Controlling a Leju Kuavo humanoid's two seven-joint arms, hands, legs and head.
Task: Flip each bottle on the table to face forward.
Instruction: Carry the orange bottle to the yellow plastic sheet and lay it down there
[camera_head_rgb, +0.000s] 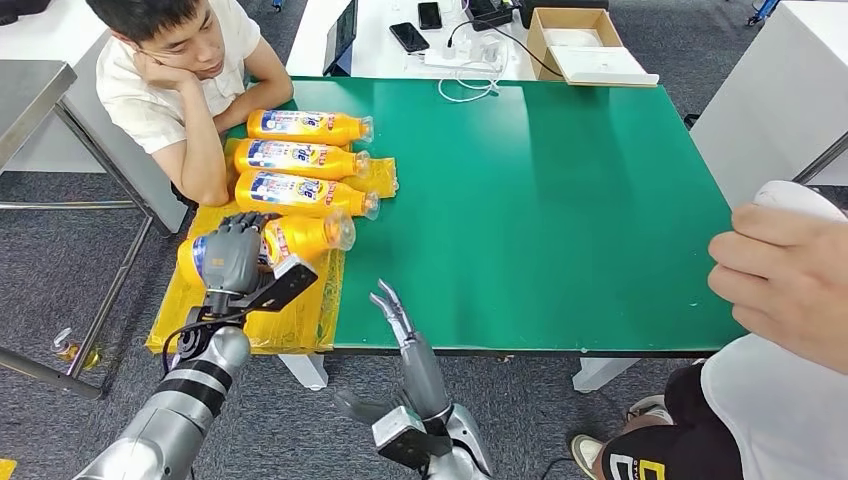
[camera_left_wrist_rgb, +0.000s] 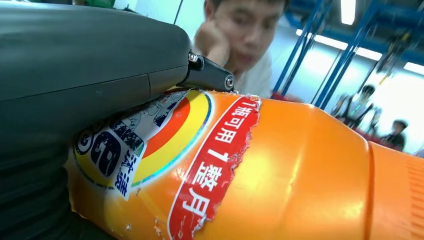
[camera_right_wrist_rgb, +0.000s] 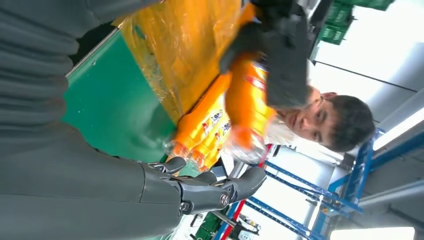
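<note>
Three orange bottles lie on their sides in a row on a yellow plastic sheet (camera_head_rgb: 290, 310) at the left end of the green table (camera_head_rgb: 540, 200), caps pointing right. My left hand (camera_head_rgb: 232, 252) grips a fourth bottle (camera_head_rgb: 305, 237) around its base end. Its torn label fills the left wrist view on the bottle (camera_left_wrist_rgb: 280, 165), under the left hand (camera_left_wrist_rgb: 75, 75). This bottle is held up above the sheet. The other three bottles (camera_head_rgb: 300, 193) (camera_head_rgb: 300, 158) (camera_head_rgb: 305, 126) lie behind it, labels up. My right hand (camera_head_rgb: 395, 315) hovers at the table's front edge, fingers straight and apart, holding nothing.
A person (camera_head_rgb: 175, 70) sits at the table's far left corner, elbow beside the bottles. Another person's hand (camera_head_rgb: 780, 275) with a white object reaches in at the right edge. Phones, cables and a cardboard box (camera_head_rgb: 580, 45) lie on a white table behind.
</note>
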